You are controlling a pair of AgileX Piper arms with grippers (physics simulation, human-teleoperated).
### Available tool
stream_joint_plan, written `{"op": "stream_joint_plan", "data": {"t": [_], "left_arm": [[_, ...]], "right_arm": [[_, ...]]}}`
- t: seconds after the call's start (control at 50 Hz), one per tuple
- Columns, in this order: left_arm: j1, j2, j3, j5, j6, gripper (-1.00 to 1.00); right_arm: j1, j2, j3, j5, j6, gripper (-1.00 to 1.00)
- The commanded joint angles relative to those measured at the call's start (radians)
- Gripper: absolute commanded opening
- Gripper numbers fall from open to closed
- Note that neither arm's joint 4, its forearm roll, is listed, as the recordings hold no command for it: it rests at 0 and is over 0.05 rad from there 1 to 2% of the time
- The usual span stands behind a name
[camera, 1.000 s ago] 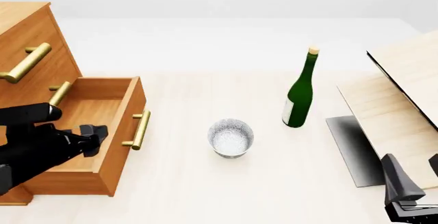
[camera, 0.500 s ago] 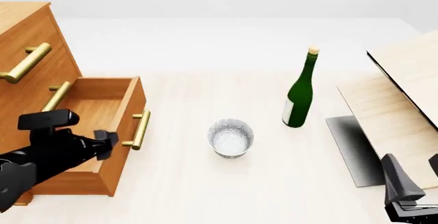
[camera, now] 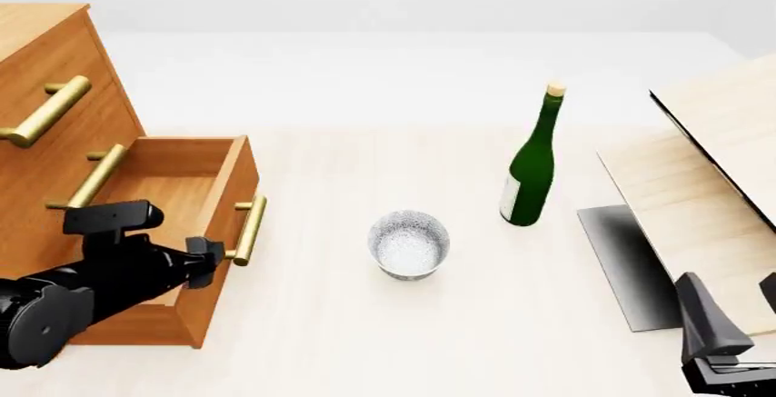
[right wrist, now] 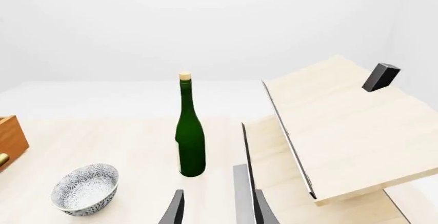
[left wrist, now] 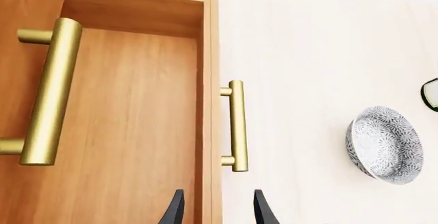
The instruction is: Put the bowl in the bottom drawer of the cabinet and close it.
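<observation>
The speckled white bowl (camera: 409, 244) stands upright on the table, mid-front; it also shows as the bowl (left wrist: 383, 144) and the bowl (right wrist: 85, 189) in the wrist views. At the left, the cabinet (camera: 49, 61) has its bottom drawer (camera: 182, 174) pulled out, with nothing visible inside. My left gripper (camera: 206, 259) hovers at the drawer's front panel near its brass handle (camera: 249, 231). In the left wrist view the left gripper (left wrist: 217, 211) is open, fingers either side of the front panel's top edge, holding nothing. My right gripper (right wrist: 217, 211) is open and empty, low at the front right, far from the bowl.
A tall green bottle (camera: 530, 165) stands right of and behind the bowl. Pale wooden boards (camera: 715, 143) lean at the right over a grey slab (camera: 624, 261). A small black block (right wrist: 380, 77) sits on the upper board. The cabinet's upper handles (camera: 49, 111) jut out.
My left arm has swung right and toward the near side, from over the drawer's inside to its front panel. The bowl, bottle and right arm have not moved.
</observation>
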Motion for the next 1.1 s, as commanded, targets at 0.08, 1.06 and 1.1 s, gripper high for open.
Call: {"op": "stream_joint_plan", "data": {"t": [0.08, 1.06, 1.1], "left_arm": [[-0.039, 0.010, 0.000, -0.009, -0.013, 1.00], [-0.186, 0.088, -0.011, -0.060, -0.027, 1.00], [-0.186, 0.086, -0.011, -0.059, -0.024, 1.00]], "right_arm": [[-0.002, -0.010, 0.000, 0.005, -0.003, 1.00], [-0.001, -0.010, 0.000, 0.005, -0.003, 1.00], [-0.002, -0.010, 0.000, 0.005, -0.003, 1.00]]}}
